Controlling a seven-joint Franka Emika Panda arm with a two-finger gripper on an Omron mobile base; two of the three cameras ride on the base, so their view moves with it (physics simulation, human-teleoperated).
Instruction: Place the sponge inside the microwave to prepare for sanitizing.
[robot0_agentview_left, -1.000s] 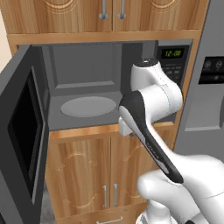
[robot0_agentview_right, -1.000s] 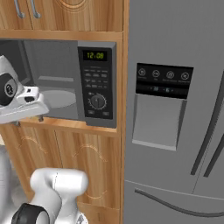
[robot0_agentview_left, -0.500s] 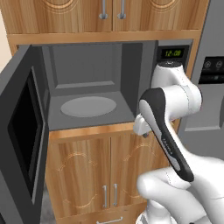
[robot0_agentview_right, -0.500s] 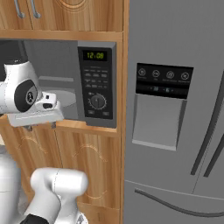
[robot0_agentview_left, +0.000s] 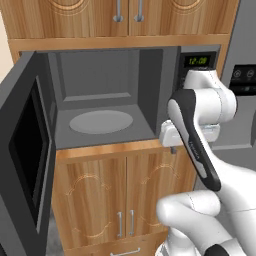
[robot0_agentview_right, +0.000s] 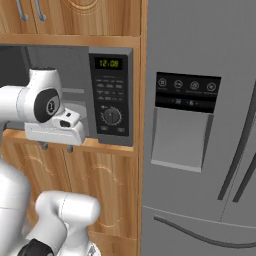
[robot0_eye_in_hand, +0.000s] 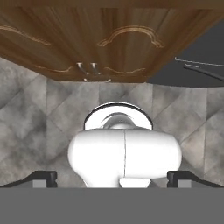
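The microwave (robot0_agentview_left: 107, 75) stands wide open, its black-windowed door (robot0_agentview_left: 25, 150) swung out to the left. A pale round turntable (robot0_agentview_left: 100, 121) lies bare on its floor. The control panel (robot0_agentview_right: 111, 95) shows green digits, buttons and a knob. My gripper (robot0_agentview_right: 57, 147) hangs just outside the cavity's right front corner, pointing down at the floor. It is open, its fingertips (robot0_eye_in_hand: 43, 177) far apart with nothing between them. From the left base view the gripper (robot0_agentview_left: 172, 148) sits below the panel's edge. The sponge is hidden or out of view.
A grey refrigerator (robot0_agentview_right: 200, 150) with a dispenser panel stands right of the microwave. Wooden cabinet doors (robot0_agentview_left: 120, 195) are below the microwave and more cabinets (robot0_agentview_left: 117, 15) above. The hand view looks down on those lower cabinet doors (robot0_eye_in_hand: 94, 48) and a grey tiled floor (robot0_eye_in_hand: 35, 113).
The arm has drawn back from in front of the microwave cavity and swung to the right, so the hand now hangs before the cavity's right edge.
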